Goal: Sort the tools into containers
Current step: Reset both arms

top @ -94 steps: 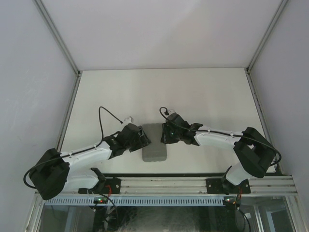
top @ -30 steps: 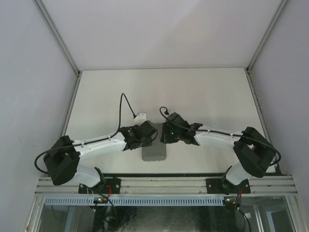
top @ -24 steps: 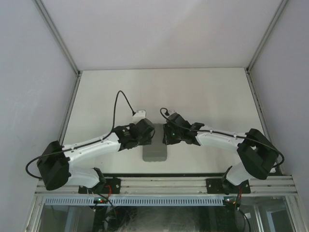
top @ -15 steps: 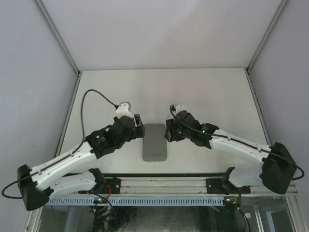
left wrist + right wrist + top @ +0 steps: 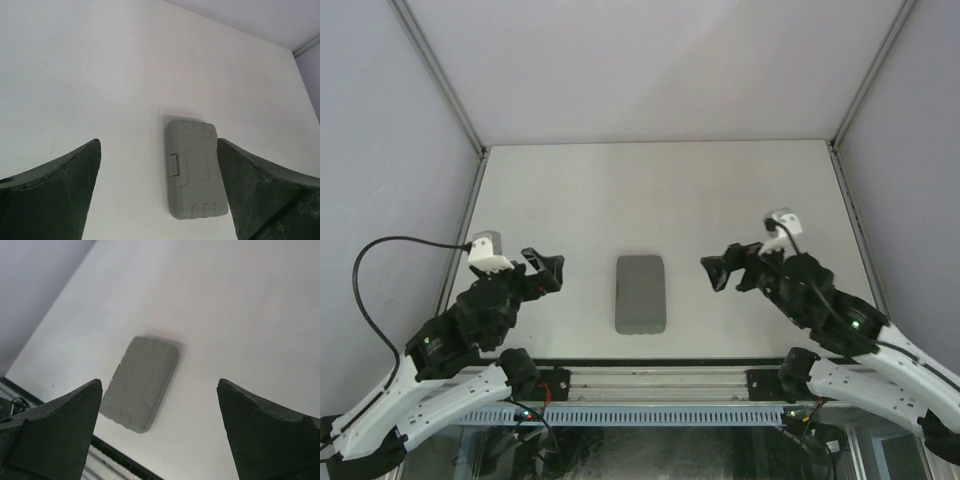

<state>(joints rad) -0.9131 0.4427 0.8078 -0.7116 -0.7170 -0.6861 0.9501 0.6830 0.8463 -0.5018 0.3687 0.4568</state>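
White bench (image 5: 720,200) with pale walls (image 5: 620,60) around it is all the room shows. One grey case (image 5: 641,293) lies flat on the bench, in the middle and close to the near edge. It is shut, with both halves together. A small clasp (image 5: 174,165) shows on its long side in the left wrist view.

No loose tools show anywhere on the bench. I think they are inside the case, but I cannot see in to be sure.

The left end effector (image 5: 552,272) sits off to the left of the case, well apart from it. Its fingers (image 5: 60,190) are spread wide and nothing is between them. The right end effector (image 5: 716,270) sits off to the right, also well apart from the case. Its fingers (image 5: 55,430) are spread wide too, and it holds nothing. Both point in toward the case.

To me this looks like the very end of the job: tools put away, lid down, both arms clear of the case. The next move calls for little. If the clasp is not snapped, one arm needs to reach in and press it gently without pushing the case off the edge. I cannot tell if it is snapped.
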